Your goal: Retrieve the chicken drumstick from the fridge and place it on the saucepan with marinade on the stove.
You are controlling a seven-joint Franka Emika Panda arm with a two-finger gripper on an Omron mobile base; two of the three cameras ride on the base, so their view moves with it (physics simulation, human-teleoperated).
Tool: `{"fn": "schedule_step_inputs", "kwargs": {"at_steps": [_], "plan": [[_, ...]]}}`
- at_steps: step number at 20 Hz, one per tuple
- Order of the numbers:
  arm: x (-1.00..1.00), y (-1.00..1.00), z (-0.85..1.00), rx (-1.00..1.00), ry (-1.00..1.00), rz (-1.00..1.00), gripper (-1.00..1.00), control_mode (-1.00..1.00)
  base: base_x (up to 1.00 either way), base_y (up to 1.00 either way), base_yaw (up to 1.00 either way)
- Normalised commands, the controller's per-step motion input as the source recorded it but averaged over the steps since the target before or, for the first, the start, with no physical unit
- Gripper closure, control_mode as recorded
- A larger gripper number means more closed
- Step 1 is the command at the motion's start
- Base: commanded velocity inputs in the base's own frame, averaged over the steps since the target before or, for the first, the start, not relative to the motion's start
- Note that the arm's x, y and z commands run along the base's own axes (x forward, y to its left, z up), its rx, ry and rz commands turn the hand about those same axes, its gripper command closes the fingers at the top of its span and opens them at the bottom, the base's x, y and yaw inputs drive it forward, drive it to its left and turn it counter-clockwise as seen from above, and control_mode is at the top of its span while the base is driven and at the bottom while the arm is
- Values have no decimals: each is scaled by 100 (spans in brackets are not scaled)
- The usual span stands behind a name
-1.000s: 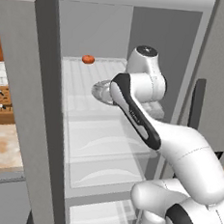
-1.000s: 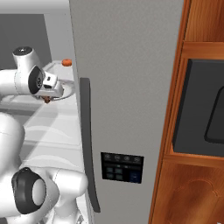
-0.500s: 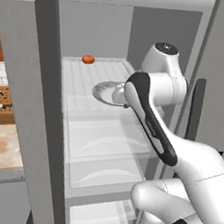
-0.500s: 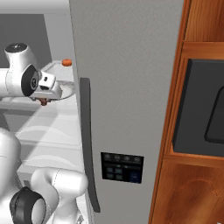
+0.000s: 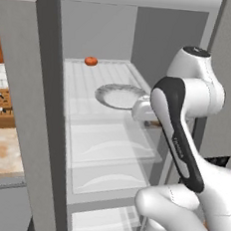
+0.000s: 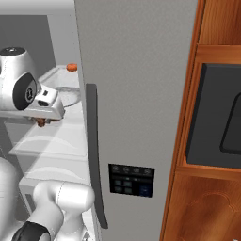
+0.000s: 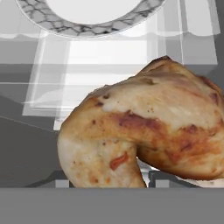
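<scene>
My gripper (image 7: 111, 183) is shut on the chicken drumstick (image 7: 144, 127), a golden-brown lumpy piece that bulks large between the fingertips (image 7: 168, 178). From the right base view, the drumstick (image 6: 41, 123) pokes out just under the hand, in front of the open fridge (image 6: 136, 94). The left base view has the gripper (image 5: 151, 120) at the right front of the upper fridge shelf (image 5: 90, 85), beside a marbled plate (image 5: 120, 95). The saucepan and the stove are out of view.
A small red-orange tomato (image 5: 90, 61) sits at the back left of the same shelf. The fridge's open grey door stands on the left, its other door with a dark curved handle (image 6: 93, 155) on the right. Clear lower shelves (image 5: 110, 142) lie below.
The hand has drawn back from over the plate toward the shelf's right front, carrying the drumstick with it. The plate and the tomato have stayed put.
</scene>
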Motion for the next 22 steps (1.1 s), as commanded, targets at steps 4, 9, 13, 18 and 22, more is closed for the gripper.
{"fn": "schedule_step_inputs", "kwargs": {"at_steps": [4,9,13,18,22], "plan": [[-51,-24,6,0,1,0,100,-100,0,0,0],[-46,-4,0,-3,0,0,100,-100,0,0,0],[-18,-1,4,-2,0,-5,100,-100,0,0,0],[-4,-21,9,0,0,0,100,-100,0,0,0],[-11,-24,1,0,0,-1,100,-100,0,0,0]]}}
